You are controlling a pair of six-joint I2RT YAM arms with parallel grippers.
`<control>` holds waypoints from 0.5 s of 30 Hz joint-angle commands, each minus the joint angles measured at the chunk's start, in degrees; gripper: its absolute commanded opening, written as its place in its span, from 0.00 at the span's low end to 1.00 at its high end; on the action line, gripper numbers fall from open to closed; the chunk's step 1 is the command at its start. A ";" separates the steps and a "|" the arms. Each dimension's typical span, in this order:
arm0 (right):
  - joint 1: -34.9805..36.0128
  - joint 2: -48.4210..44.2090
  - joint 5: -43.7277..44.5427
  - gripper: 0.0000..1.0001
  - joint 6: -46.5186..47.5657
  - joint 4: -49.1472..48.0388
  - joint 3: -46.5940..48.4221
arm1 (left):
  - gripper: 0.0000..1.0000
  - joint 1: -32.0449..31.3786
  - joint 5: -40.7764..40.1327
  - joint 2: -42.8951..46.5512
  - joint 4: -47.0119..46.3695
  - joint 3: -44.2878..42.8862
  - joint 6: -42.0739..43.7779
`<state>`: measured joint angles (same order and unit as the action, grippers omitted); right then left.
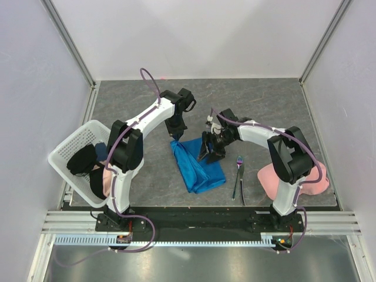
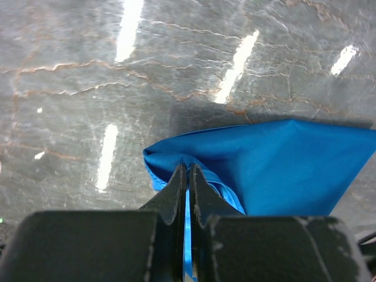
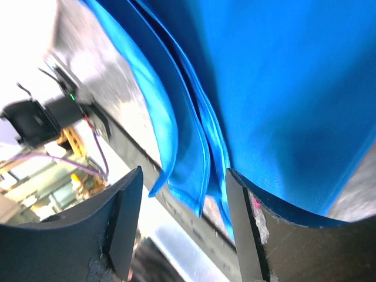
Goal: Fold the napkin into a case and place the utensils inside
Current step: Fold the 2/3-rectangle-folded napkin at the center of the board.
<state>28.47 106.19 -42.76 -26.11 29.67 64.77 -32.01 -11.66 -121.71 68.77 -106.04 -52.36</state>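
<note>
The bright blue napkin (image 1: 198,167) lies folded into a layered strip at the table's middle. My left gripper (image 1: 176,138) is shut on its far left corner; in the left wrist view the cloth (image 2: 282,170) is pinched between the closed jaws of that gripper (image 2: 188,171). My right gripper (image 1: 209,151) stands open over the napkin's middle. In the right wrist view, loose layered edges of the napkin (image 3: 282,88) hang between the spread fingers of this gripper (image 3: 182,176), unclamped. The fork (image 1: 237,173) and knife (image 1: 242,191) lie side by side right of the napkin.
A pale pink cloth (image 1: 267,179) lies bunched by the right arm's base. A white plastic basket (image 1: 69,144) holding dark and pink items sits at the left edge. Grey walls and metal frame posts enclose the table.
</note>
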 commanded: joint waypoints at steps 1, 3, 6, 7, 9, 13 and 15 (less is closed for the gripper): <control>-0.78 3.49 1.27 0.65 -1.13 -2.06 5.80 | 0.02 -0.25 4.98 2.35 -5.49 1.80 6.74; -0.78 5.34 3.90 0.61 -1.75 -3.21 6.68 | 0.02 -0.25 6.64 2.01 -6.98 1.72 8.31; -0.78 6.92 4.35 0.43 -6.04 -8.28 5.55 | 0.02 -0.25 8.40 1.13 -8.12 1.36 9.37; -0.87 7.01 4.53 0.35 -8.32 -9.71 4.06 | 0.02 -0.25 8.84 0.95 -9.09 1.19 9.55; -0.78 6.92 5.58 0.26 -9.83 -12.17 2.91 | 0.02 -0.16 9.89 -0.36 -9.01 0.05 9.91; -0.78 7.53 5.76 0.22 -12.30 -16.04 -0.69 | 0.02 -0.25 11.48 -2.04 -9.79 -0.84 11.05; -0.78 7.89 5.67 0.21 -12.47 -16.75 -1.23 | 0.07 -0.42 12.89 -2.39 -10.15 -0.57 11.84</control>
<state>27.53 113.32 -38.06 -35.64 17.85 65.19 -32.01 -2.17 -122.72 60.82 -104.81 -44.16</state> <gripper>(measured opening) 0.222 0.036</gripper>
